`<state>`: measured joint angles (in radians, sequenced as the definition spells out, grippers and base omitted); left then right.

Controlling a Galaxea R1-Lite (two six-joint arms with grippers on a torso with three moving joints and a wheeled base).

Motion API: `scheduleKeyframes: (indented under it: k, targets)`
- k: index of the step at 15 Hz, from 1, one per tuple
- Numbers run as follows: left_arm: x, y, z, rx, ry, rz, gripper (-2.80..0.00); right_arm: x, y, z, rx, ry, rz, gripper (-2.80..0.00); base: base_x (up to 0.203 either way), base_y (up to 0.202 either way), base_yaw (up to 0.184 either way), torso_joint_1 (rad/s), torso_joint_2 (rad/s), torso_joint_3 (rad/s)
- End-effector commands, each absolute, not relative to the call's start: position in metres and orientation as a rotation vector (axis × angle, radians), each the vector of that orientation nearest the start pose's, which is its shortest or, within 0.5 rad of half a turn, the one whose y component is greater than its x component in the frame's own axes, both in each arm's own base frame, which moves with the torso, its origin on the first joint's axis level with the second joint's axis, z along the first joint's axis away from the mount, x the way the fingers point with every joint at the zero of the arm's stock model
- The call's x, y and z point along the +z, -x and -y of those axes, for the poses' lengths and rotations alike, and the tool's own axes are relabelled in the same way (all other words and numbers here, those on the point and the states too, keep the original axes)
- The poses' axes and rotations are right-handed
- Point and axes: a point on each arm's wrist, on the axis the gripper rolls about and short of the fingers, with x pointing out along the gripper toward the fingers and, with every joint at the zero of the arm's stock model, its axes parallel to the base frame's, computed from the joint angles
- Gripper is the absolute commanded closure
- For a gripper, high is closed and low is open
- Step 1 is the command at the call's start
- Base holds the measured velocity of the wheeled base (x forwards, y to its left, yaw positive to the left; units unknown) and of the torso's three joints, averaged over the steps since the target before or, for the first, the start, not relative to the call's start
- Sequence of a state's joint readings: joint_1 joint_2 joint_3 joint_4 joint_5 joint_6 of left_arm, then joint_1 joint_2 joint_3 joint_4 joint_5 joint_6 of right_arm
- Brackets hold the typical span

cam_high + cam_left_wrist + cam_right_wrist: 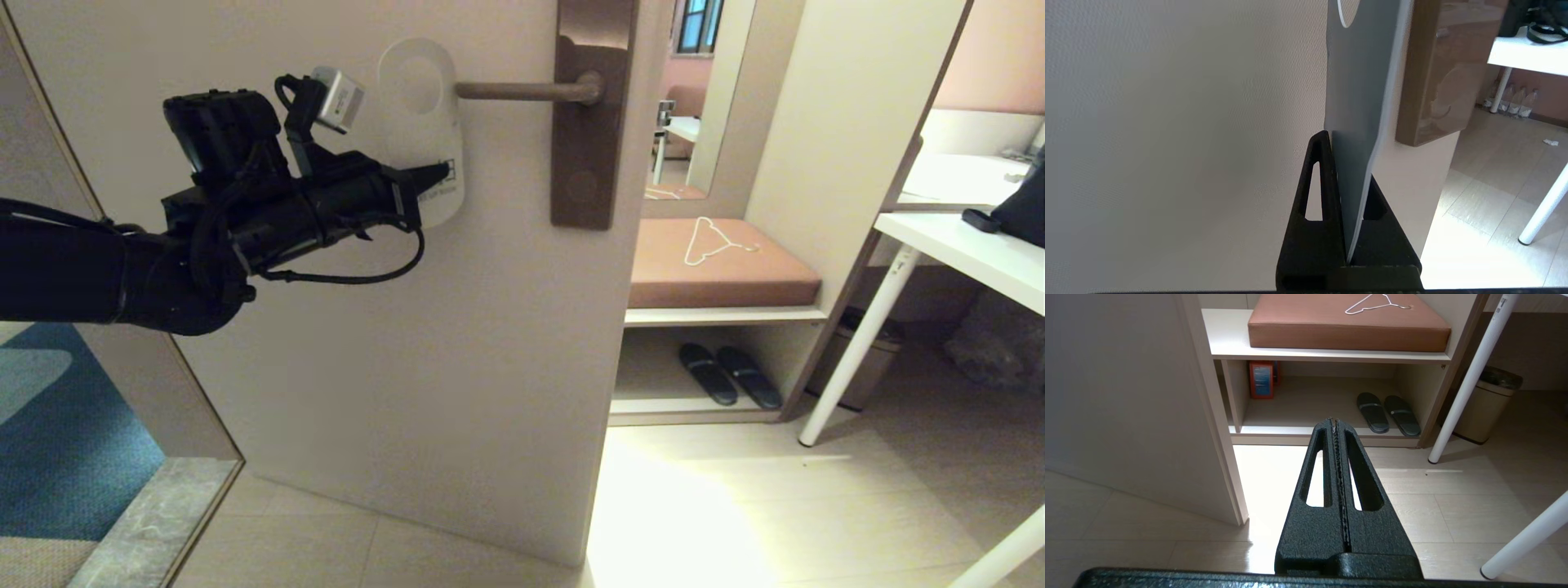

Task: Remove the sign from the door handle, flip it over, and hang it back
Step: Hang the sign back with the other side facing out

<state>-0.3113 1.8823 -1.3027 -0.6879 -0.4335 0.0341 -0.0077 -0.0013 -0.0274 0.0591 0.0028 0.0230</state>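
Off the door handle (522, 91) and held in the left claw, the sign (423, 122) shows its off-white face in the head view, sitting at the lever's free end and close to the door (408, 343). It reads as thin, light card: stiff enough to stay flat, likely to bow if squeezed near the hole or twisted, and smooth enough to slip in a pinch. Best hold looks like the lower edge, which is where the left claw (437, 175) has it — jaws closed flat on the bottom of the sign, the grey-blue face visible edge-on in the left wrist view (1359, 122). Right claw (1336, 424) is closed on nothing, parked low and pointing toward the shelf with the slippers (1387, 412). Hard to make out: the printed text is half covered by the claw tip and unreadable; the backplate (592, 114) top is cut off.
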Motion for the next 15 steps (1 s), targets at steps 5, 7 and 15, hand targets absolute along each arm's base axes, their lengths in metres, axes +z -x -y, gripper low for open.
scheduleKeyframes:
  k: [5, 7, 15]
  targets:
    - [0.253, -0.369, 0.129, -0.748, -0.039, 0.101, 0.00, 0.077, 0.025, 0.000, -0.005, -0.023, -0.032, 0.00, 0.000, 0.000, 0.000, 0.000, 0.00, 0.000]
    - [0.253, -0.372, 0.130, -0.748, -0.039, 0.108, 0.00, 0.077, 0.025, 0.000, -0.005, -0.023, -0.032, 0.00, 0.000, 0.000, 0.000, 0.000, 0.00, 0.000]
    - [0.266, -0.370, 0.147, -0.789, -0.038, 0.135, 0.00, 0.077, 0.025, 0.000, -0.005, -0.023, -0.032, 0.00, 0.000, 0.000, 0.000, 0.000, 0.00, 0.000]
